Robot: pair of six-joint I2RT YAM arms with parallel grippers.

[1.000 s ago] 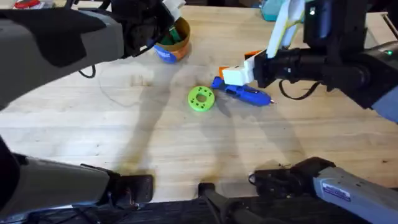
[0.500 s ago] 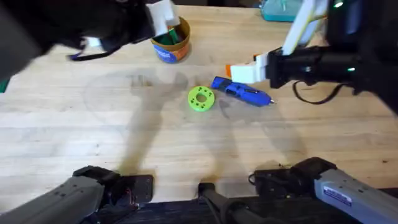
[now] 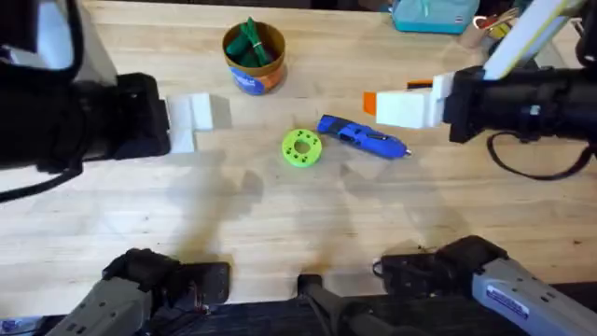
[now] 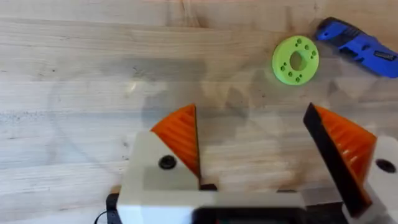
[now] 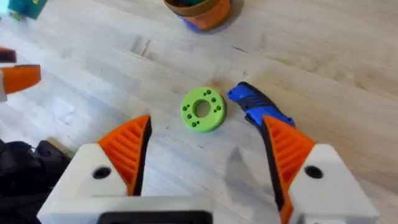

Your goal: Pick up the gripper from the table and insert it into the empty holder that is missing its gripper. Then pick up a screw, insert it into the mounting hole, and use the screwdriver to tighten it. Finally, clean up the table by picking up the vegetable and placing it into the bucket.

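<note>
One lime-green round plastic disc with a ring of small holes lies near the middle of the pale wooden desk, and it serves as the landmark here.

One bright blue pen-shaped power screwdriver lies flat on the desk just beside the disc, on the side toward the right arm, its thin dark tip pointing away from the disc. In the right wrist view the disc and the screwdriver lie near each other without touching; the left wrist view shows the same pair, disc and screwdriver.

One small round yellow-orange bucket with a blue label band stands upright beyond the disc, toward the far edge of the desk and a little toward the left arm's side. One dark green elongated vegetable bundle sits inside it, its ends poking above the rim.

There are two grippers, each white with orange ribbed pads. The left gripper hovers well to the left of the disc, its fingers spread wide with nothing between them, as the left wrist view shows. The right gripper hangs on the far side of the screwdriver from the disc, also spread apart and holding nothing, seen in the right wrist view.

One teal box sits at the far edge of the desk, well beyond the screwdriver.
</note>
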